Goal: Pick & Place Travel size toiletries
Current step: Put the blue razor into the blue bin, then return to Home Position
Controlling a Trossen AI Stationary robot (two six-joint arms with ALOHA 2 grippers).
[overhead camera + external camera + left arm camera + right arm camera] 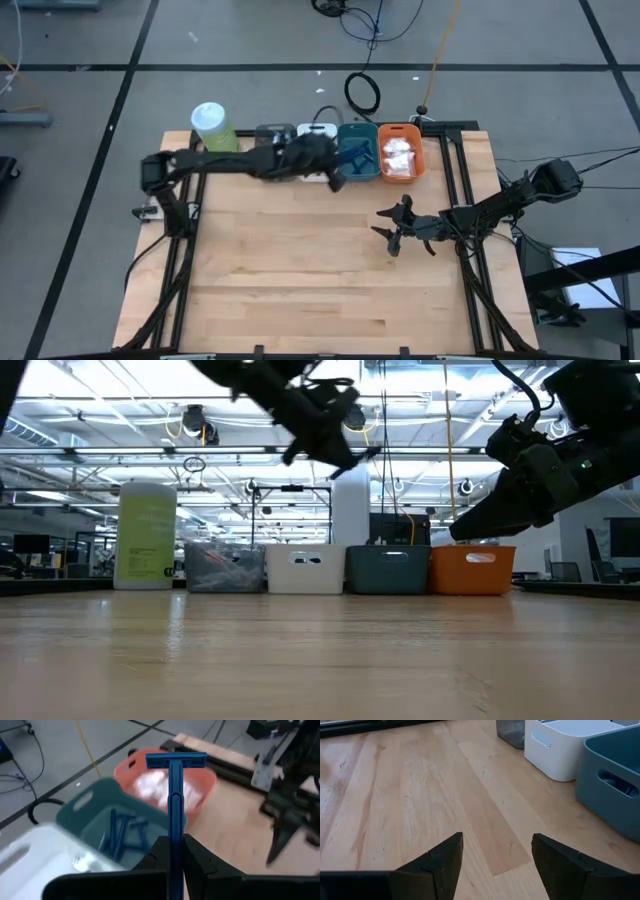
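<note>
Above the teal bin (95, 815), left gripper (172, 852) pinches blue razor (175, 795), head pointing outward.

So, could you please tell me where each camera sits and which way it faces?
High: overhead, looking down; both arms, left tool by the teal bin.
Low: table height, facing the bin row; both arms overhead.
Left wrist: over the bins; shut tool holding the blue razor.
Right wrist: over bare table; open tool.
All show the teal bin.

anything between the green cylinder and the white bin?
Yes: the grey bin sits between the green cylinder and the white bin, clearest in the low view.
</note>
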